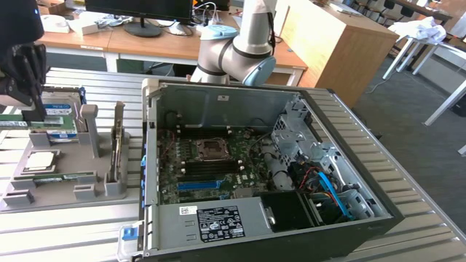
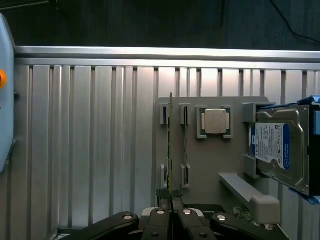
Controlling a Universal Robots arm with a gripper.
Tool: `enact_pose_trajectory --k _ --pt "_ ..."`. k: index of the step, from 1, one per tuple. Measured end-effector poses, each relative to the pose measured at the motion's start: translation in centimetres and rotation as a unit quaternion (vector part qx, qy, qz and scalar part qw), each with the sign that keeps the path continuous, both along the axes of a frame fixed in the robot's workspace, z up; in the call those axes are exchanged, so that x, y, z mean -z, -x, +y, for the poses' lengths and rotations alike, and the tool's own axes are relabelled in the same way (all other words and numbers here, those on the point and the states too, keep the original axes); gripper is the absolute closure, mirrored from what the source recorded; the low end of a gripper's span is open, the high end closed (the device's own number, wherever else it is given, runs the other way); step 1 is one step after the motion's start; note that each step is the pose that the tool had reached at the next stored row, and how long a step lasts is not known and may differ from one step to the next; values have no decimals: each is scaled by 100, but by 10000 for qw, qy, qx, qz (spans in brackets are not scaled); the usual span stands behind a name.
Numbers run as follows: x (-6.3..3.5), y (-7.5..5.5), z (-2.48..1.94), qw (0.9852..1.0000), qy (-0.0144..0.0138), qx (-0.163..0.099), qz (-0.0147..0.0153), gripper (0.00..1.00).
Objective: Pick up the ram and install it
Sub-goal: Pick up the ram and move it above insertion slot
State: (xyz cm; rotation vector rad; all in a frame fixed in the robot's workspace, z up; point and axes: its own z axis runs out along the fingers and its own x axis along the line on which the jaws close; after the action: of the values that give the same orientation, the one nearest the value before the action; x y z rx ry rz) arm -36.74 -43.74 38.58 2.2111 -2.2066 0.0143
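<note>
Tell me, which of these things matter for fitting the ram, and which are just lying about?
In the job: gripper, shut on the ram; open computer case.
Lying about: hard drive, processor chip, monitor.

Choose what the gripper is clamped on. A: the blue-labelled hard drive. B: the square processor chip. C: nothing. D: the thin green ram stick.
D: in the wrist view the gripper is shut on the ram stick, while the hard drive and processor chip sit apart in the grey holder.
</note>
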Motion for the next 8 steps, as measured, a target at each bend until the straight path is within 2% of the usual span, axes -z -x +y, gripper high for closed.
enact_pose_trajectory --k 8 --pt "-28 0 0 10000 0 -1 0 88"
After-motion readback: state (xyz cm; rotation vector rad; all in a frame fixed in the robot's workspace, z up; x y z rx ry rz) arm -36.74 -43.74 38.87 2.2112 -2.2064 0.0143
